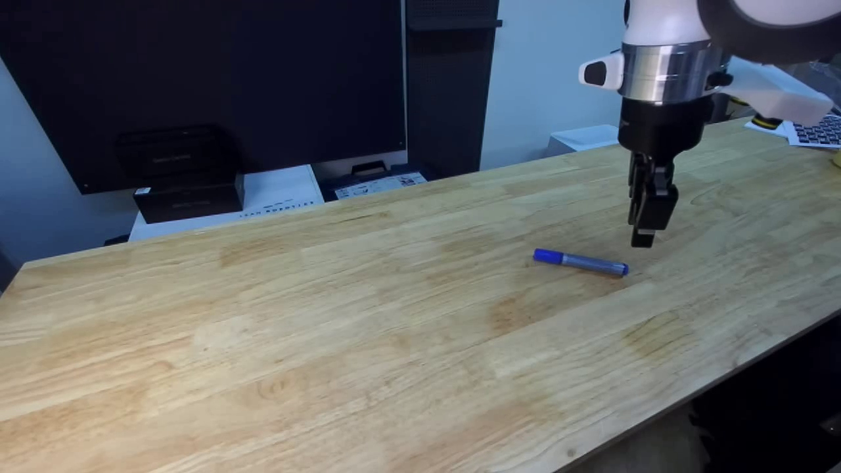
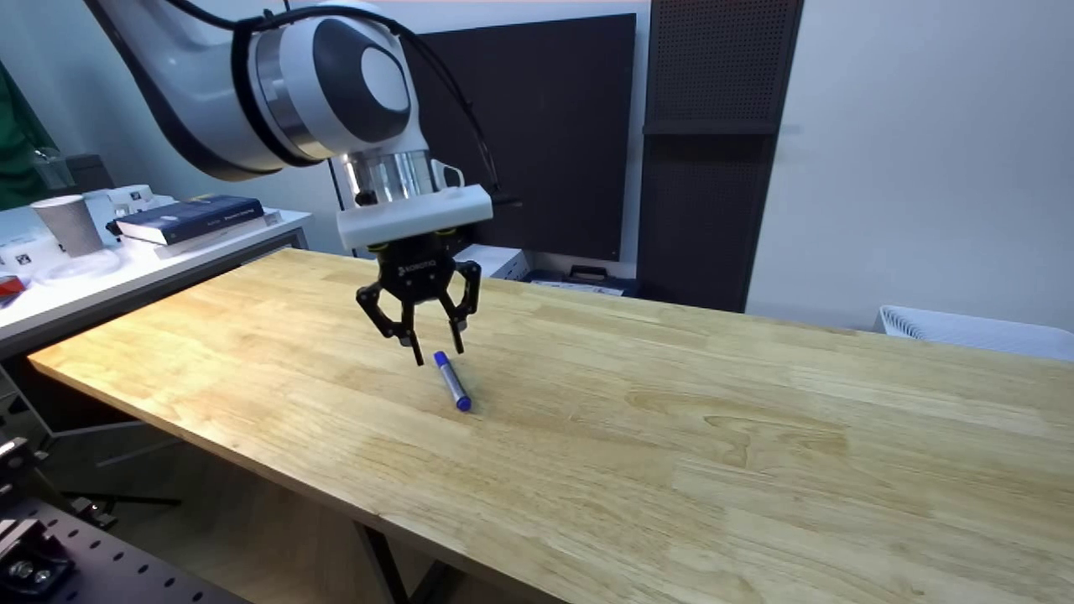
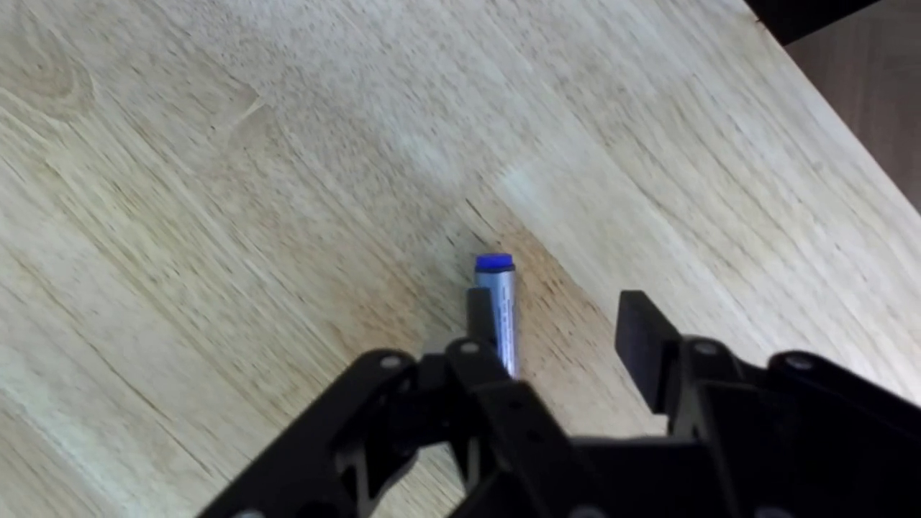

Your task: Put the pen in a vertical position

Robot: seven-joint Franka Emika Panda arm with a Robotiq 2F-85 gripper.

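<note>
Brand: “ROBOTIQ” stands in small white capitals on the black two-fingered gripper [image 2: 439, 353], in an exterior view.
Barrel marking: the slim blue-capped pen [image 1: 581, 262] has a silvery-grey barrel and a blue end plug; in the wrist view fine marking runs along the barrel, too small to read.
Printed edge: dark letters line a flat white box [image 1: 282, 185], not clearly legible; the black rectangular box [image 1: 190, 205] resting on it has a small pale label at one corner.
Printed patch: pale, on the black handled case [image 1: 341, 180], unreadable.
Spine: small lettering on the dark blue hardback book [image 2: 189, 214], likewise unreadable.
Fingers: parted, with a clear gap between the tips, above the pale wooden table [image 1: 263, 341].
Pen: flat on its side on the table, near the fingers but apart from them; one finger covers part of it in the wrist view.
Surface: joined strips of wood, knots and browner patches in the grain; warm light brightens one corner in an exterior view.
Room: a plain pale wall [image 2: 923, 151], a large black panel [image 1: 197, 66] and a tall black perforated panel [image 2: 713, 210] behind the table.
Side: a white side table [image 2: 168, 264] bearing the book and a grey ribbed cup [image 2: 71, 225].
</note>
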